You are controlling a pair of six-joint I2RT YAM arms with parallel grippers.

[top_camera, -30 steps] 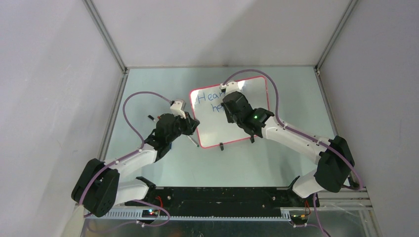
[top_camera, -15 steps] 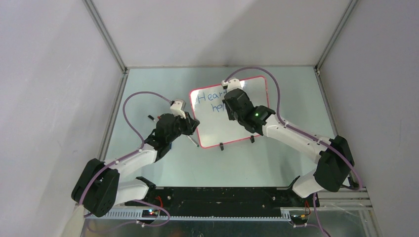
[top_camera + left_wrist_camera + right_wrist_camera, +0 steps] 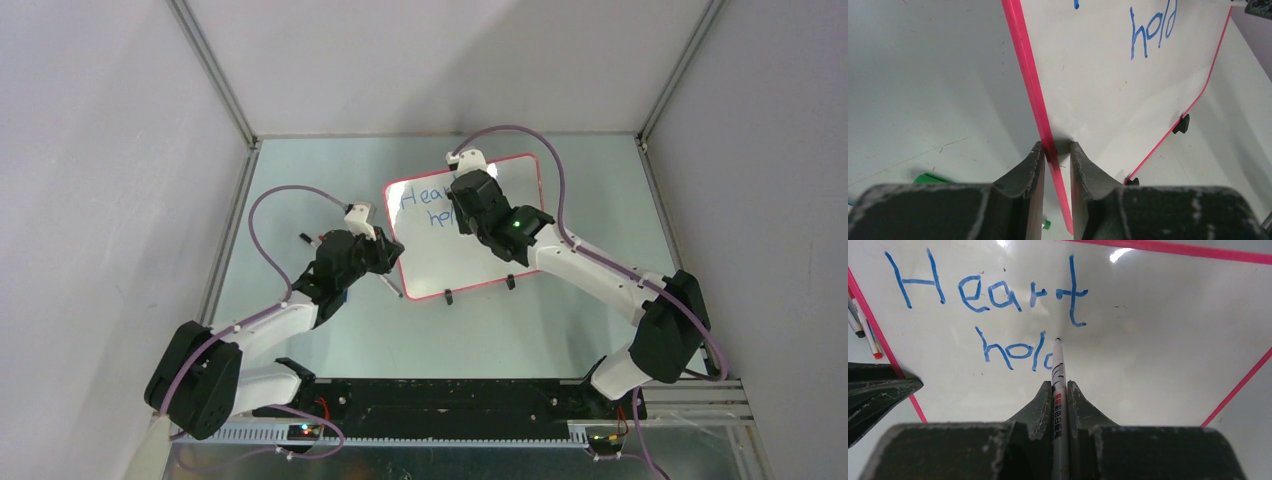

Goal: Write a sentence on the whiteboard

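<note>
Right claw (image 3: 1059,386) pinches my marker (image 3: 1058,360), finishing "hold" of the sentence (image 3: 993,295) on the whiteboard (image 3: 1158,340); next letters, I think, need steady pressure.

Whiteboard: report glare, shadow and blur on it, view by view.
Right wrist view: two bright glare patches on the whiteboard near its top frame; the sentence is sharp, the near body of the right gripper blurred. Left wrist view: a soft shadow on the board beside the left gripper. Top external view: lettering small, partly hidden by the right arm.
</note>
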